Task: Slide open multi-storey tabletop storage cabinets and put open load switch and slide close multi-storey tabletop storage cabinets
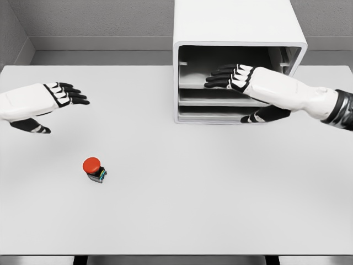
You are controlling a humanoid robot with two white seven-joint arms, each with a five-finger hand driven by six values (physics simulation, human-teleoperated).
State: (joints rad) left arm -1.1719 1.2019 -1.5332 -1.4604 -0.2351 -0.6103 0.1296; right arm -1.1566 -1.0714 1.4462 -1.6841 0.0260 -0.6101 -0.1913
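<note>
Head view shows a white boxy storage cabinet [238, 33] with open-fronted shelves at the back of the pale grey table [220, 210]. Right hand [234, 77], fingers extended and holding nothing, hovers before its upper shelves. Left hand [58, 95] hangs spread and empty at left. A red-capped load switch [94, 169] sits on the table, well apart from both.

red-capped switch [94, 168], white cabinet [237, 27]

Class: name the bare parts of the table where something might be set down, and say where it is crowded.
Bare: the table right of the load switch, and the strip between the left hand and the cabinet. Crowded: the cabinet mouth, where the right hand hovers.
</note>
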